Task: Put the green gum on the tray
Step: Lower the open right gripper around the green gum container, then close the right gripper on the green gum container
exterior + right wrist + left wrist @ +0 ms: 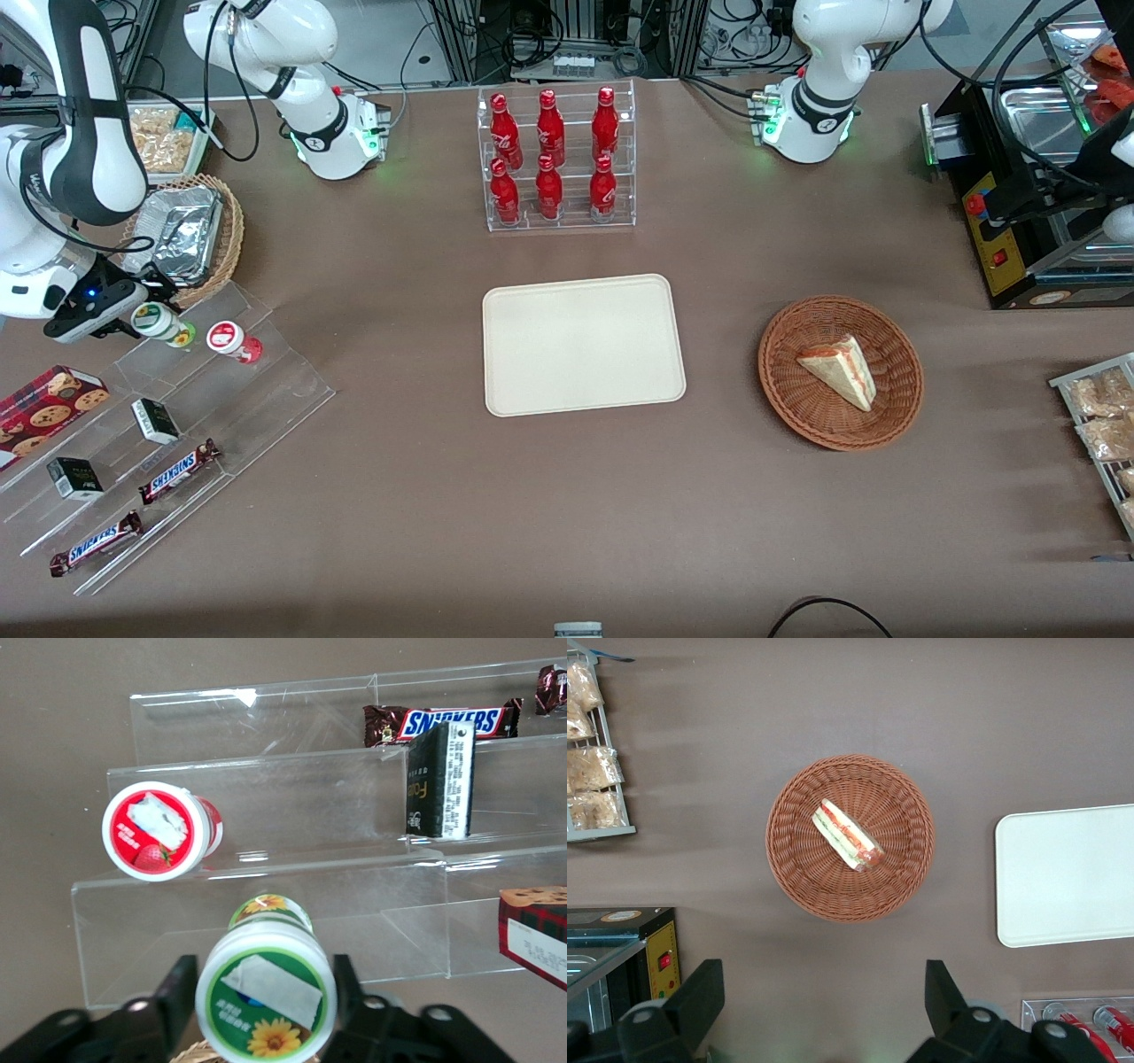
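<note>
The green gum (163, 322), a small bottle with a white lid and a green round label, sits between the fingers of my right gripper (146, 319) at the top step of a clear acrylic stand (266, 390), toward the working arm's end of the table. In the right wrist view the gripper (264, 990) has a black finger on each side of the gum's lid (266, 1001). The like red gum (232, 340) stands beside it on the next step down and also shows in the wrist view (159, 831). The cream tray (583, 346) lies flat mid-table, with nothing on it.
The stand's lower steps hold Snickers bars (177, 471) and small dark boxes (156, 420), and the top step a cookie box (44, 409). A wicker basket with a foil pan (182, 237) sits close by the gripper. A rack of red bottles (555, 159) and a sandwich basket (840, 372) flank the tray.
</note>
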